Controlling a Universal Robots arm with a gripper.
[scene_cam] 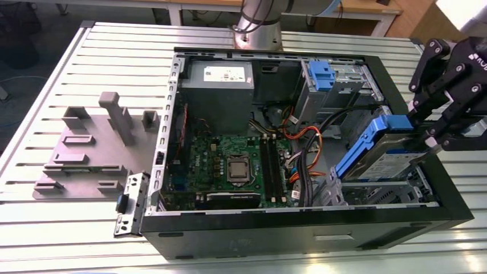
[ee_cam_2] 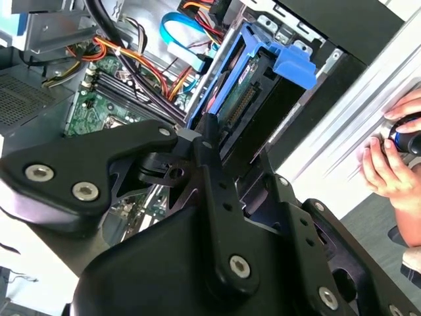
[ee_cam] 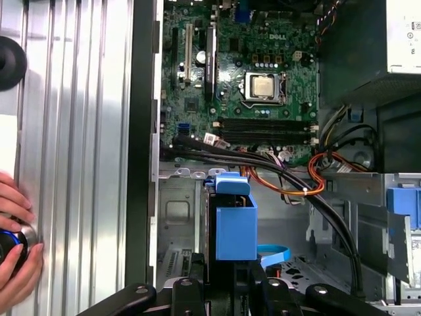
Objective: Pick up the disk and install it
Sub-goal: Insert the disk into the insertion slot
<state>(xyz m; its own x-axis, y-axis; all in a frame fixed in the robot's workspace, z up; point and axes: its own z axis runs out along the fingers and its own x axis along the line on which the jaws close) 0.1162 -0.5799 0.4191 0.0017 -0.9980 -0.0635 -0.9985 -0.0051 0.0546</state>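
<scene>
A slatted metal bench (scene_cam: 76,240) carries everything; behind it the exterior view shows dark floor and light wooden furniture (scene_cam: 365,8). The arm's base (scene_cam: 255,23) stands at the bench's far edge. An open black computer case (scene_cam: 304,228) lies on its side in the middle of the bench, with a grey fixture plate (scene_cam: 84,154) carrying raised blocks beside it on the exterior view's left.

Inside the case are a green motherboard (scene_cam: 228,165), a grey power-supply box (scene_cam: 216,85), and orange and black cables (scene_cam: 304,134) running between the board and the drive bays. A second blue carrier (scene_cam: 321,77) sits in the far bay.

The claw (scene_cam: 422,132) is closed on the upper, handle end of the disk (scene_cam: 388,162). The disk is tilted, its lower end down inside the bay at the case's near corner on the exterior view's right, close to the cables.

In both wrist views a person's hand (ee_cam: 16,243) rests at the bench edge just outside the case wall, around a small blue-and-silver object (ee_cam_2: 402,135)
</scene>
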